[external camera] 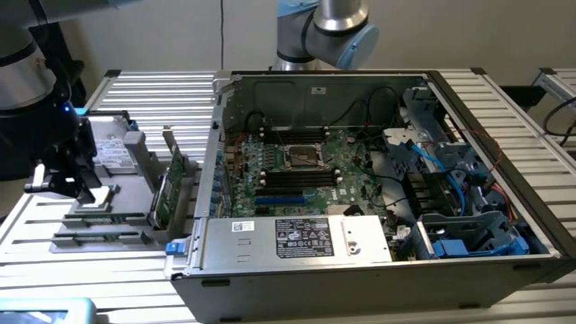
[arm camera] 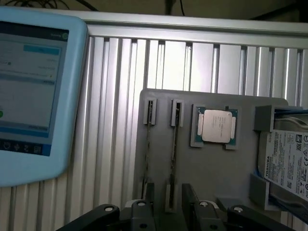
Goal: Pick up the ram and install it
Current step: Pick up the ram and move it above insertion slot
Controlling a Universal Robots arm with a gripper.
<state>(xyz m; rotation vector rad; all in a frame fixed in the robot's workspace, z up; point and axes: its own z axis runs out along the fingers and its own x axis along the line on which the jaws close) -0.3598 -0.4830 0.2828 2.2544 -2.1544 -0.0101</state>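
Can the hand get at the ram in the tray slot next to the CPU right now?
Likely yes. The hand is open above the grey tray, its fingers either side of that ram, which stands on edge in its slot. Nothing covers it; the CPU sits clear beside it.

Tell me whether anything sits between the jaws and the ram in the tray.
Nothing visible does. The gripper hangs above the ram, which stands on edge in its slot of the grey tray, open jaws to either side of it. The processor lies apart in its own recess.
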